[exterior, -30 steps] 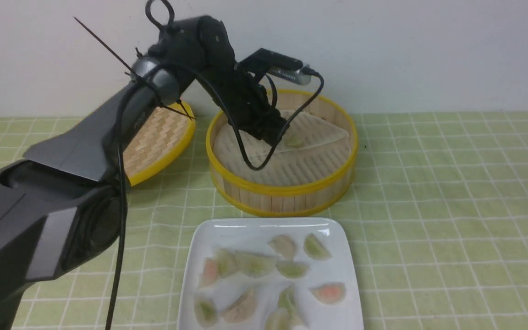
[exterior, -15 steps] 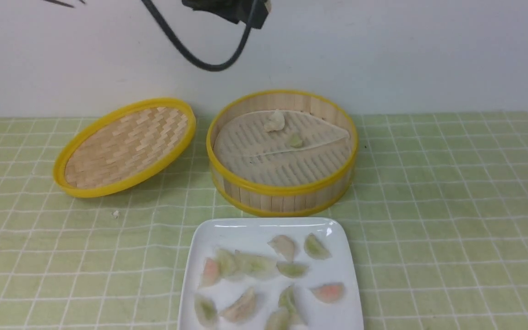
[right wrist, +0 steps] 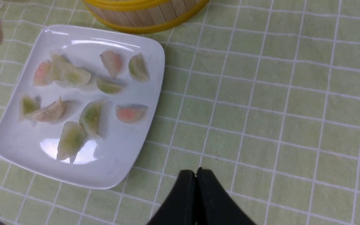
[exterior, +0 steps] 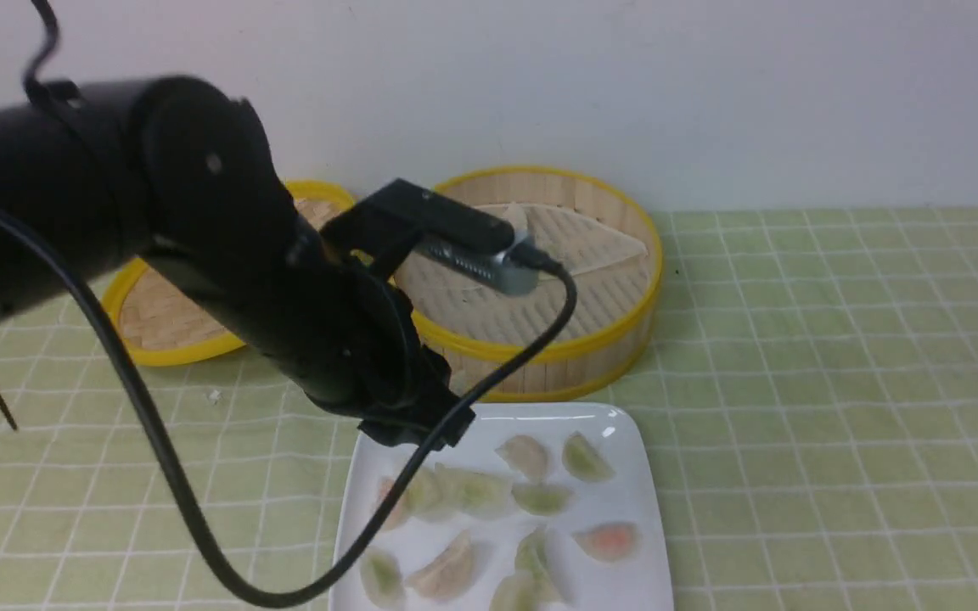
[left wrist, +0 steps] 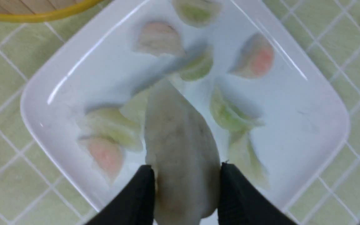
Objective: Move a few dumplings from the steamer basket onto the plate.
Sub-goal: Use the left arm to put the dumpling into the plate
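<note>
My left gripper (left wrist: 186, 170) pinches one pale dumpling (left wrist: 180, 137) by its end and hangs it over the plate (left wrist: 317, 103), ready to drop, while my right gripper (right wrist: 195, 176) waits closed and empty beside the plate, away from the steamer basket (exterior: 540, 352).

Left claw (left wrist: 186, 168) mid-grip, right claw (right wrist: 195, 172) closed

Staged tabletop food setup, green checked tablecloth (exterior: 837, 356), plain white wall (exterior: 710, 85), bamboo steamer basket (exterior: 608, 352)
</note>
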